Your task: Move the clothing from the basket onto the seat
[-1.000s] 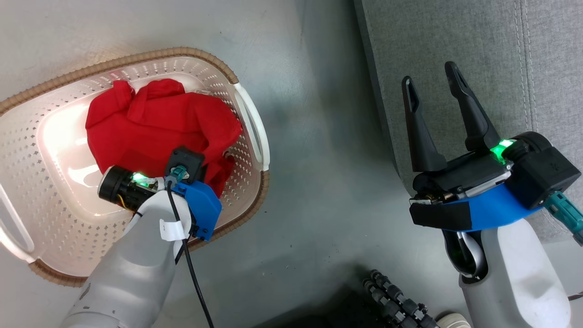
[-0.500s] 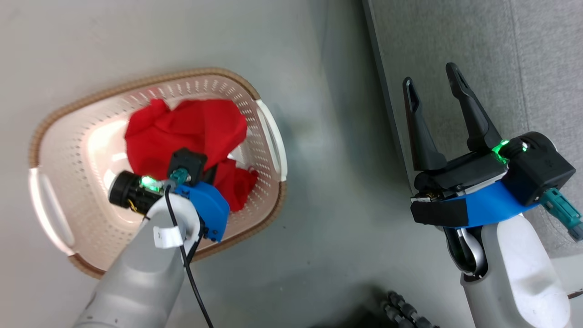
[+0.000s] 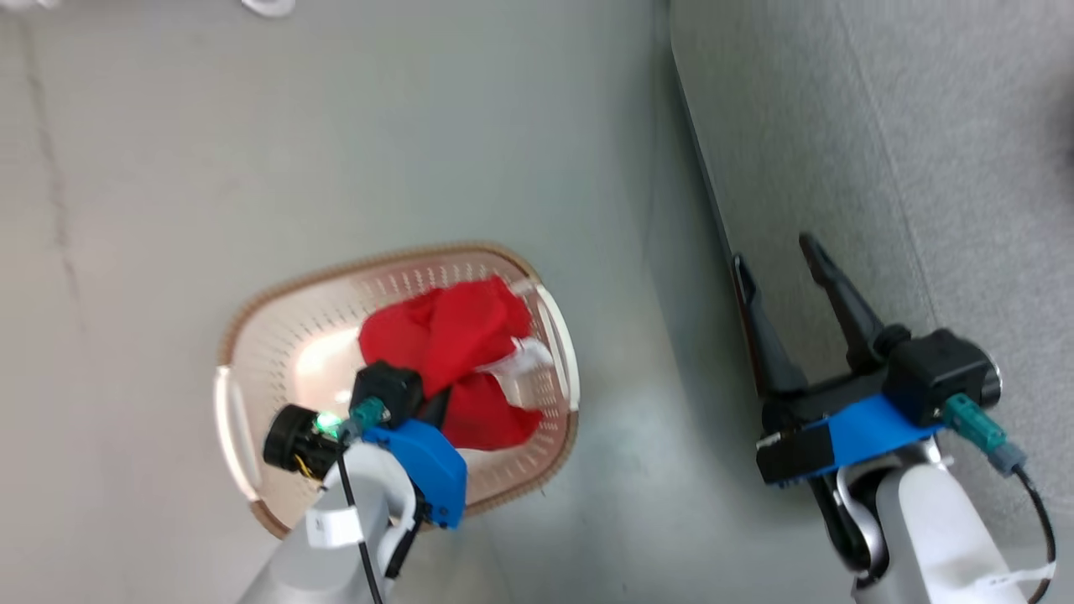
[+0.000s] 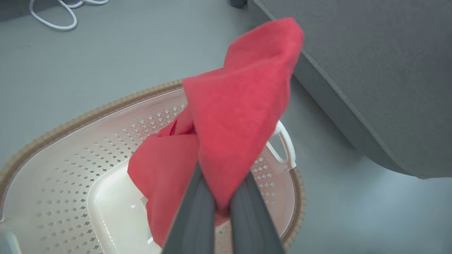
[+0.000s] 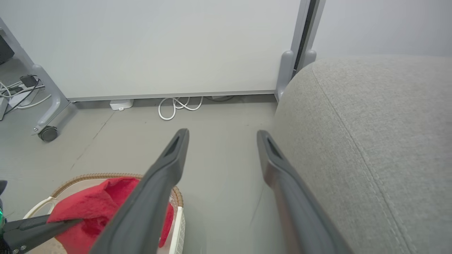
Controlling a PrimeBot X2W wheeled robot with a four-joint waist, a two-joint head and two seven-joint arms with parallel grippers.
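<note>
My left claw [image 4: 220, 206] is closed on a fold of the red clothing [image 4: 243, 102]. The clothing is raised over the basket [image 4: 88, 118], with its lower part hanging inside, toward the rim nearest the sofa [image 3: 881, 168]. My right claw [image 3: 776, 268] is open and empty, beside the sofa's front edge. Hazard one: the grip appears to be a narrow pinch, so the fabric could slip out during the swing and drop onto the floor [image 3: 336, 126] between basket and sofa. Hazard two: the hanging part could catch on the rim or the white handle [image 4: 284, 143] and drag or tip the basket. Hazard three: if two pieces are tangled, the second could ride up and fall off midway. Not verifiable: the left fingertips are buried in cloth, so I cannot confirm grip depth. I cannot tell whether the red mass is one piece or two; a patch of white trim [image 3: 520, 362] shows on it. My forearm covers the basket's near rim.
</note>
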